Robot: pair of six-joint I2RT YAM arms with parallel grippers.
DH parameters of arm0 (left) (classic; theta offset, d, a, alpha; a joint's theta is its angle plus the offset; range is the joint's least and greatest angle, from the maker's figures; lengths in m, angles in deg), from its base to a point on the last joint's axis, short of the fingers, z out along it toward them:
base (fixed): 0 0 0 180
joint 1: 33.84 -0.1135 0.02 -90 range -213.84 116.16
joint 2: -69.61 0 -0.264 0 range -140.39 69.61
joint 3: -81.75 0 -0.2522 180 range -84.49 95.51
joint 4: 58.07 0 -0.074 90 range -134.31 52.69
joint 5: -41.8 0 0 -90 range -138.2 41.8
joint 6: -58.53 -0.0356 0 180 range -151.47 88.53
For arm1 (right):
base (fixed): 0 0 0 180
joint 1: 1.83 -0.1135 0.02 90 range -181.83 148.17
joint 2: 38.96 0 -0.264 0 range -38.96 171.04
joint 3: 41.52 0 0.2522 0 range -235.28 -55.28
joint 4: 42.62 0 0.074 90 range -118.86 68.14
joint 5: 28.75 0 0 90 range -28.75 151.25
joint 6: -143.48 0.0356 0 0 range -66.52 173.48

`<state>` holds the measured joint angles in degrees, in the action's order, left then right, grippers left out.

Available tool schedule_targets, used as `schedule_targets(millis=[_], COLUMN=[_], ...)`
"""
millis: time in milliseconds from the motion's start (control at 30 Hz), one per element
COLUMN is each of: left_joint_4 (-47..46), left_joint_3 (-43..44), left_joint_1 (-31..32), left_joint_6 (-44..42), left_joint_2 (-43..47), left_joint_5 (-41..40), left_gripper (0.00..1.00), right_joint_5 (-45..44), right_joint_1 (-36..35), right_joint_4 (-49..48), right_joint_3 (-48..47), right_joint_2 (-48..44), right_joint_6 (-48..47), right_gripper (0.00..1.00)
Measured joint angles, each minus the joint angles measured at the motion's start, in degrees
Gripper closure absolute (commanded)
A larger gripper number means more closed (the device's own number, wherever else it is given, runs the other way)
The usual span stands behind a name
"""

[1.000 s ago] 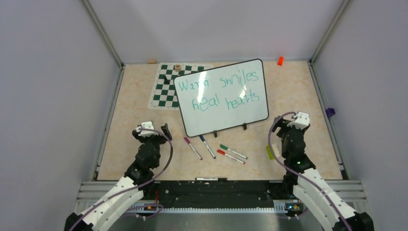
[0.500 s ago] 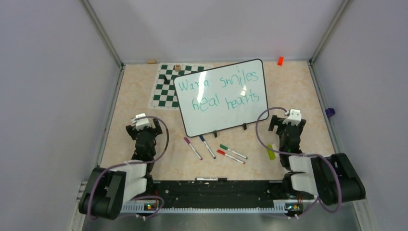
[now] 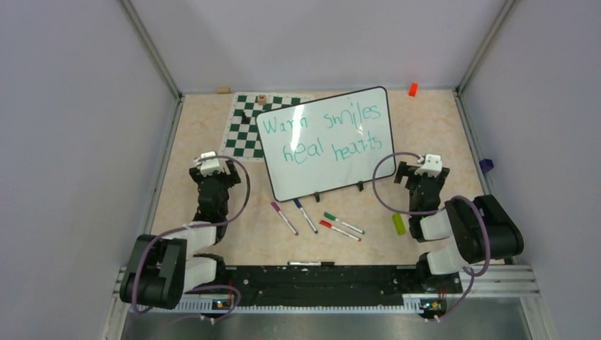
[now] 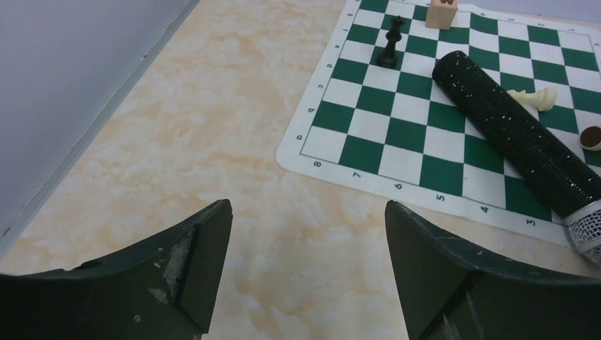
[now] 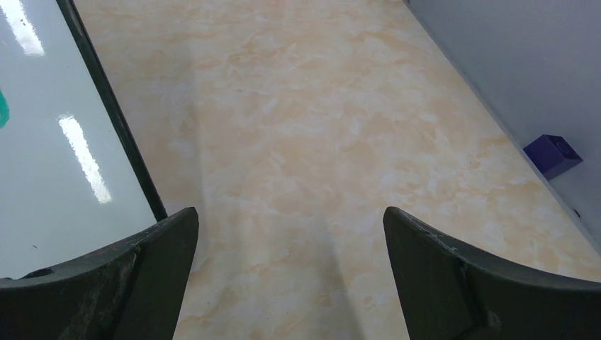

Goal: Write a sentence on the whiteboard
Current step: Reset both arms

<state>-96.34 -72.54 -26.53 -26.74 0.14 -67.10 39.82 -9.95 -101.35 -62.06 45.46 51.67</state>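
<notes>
At centre frame we see the whiteboard (image 3: 368, 159) bearing the teal sentence (image 3: 324, 133); lower down, left claw (image 4: 308, 212) and right claw (image 5: 290, 216) both gape, released, holding nothing.

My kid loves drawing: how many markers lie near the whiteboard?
5: a purple marker, a blue marker, a green marker and a red marker, side by side below the whiteboard, and a black marker at the table's front edge. A yellow-green stick further right may be another.

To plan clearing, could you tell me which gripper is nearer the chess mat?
Left. The left gripper sits just short of the near-left corner of the chess mat; the right gripper is past the right edge of the whiteboard, which lies between.
</notes>
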Motion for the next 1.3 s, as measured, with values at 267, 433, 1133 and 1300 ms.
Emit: schedule_targets(millis=[267, 433, 1133, 1300], left_joint_4=[-5.75, -13.18, -9.60, -9.60], left_joint_3=[-4.81, -4.52, 4.13, 4.13], left_joint_1=[-0.52, -1.42, -6.69, -6.69], left_joint_6=[-1.81, -5.22, -3.34, -3.34], left_joint_2=[2.67, -9.38, -15.65, -15.65], left_joint_5=[-2.93, 0.28, 6.71, 7.10], left_gripper=[0.11, 0.09, 0.01, 0.01], right_joint_5=[-0.26, -0.37, -1.03, -1.16], right_joint_1=[0.04, 0.04, 0.04, 0.04], right_joint_4=[-0.35, -0.35, -0.33, -0.35], right_joint_3=[-0.02, -0.02, -0.04, -0.04], right_joint_2=[0.00, 0.00, 0.00, 0.00], right_joint_6=[0.07, 0.07, 0.15, 0.33], right_gripper=[0.01, 0.01, 0.01, 0.01])
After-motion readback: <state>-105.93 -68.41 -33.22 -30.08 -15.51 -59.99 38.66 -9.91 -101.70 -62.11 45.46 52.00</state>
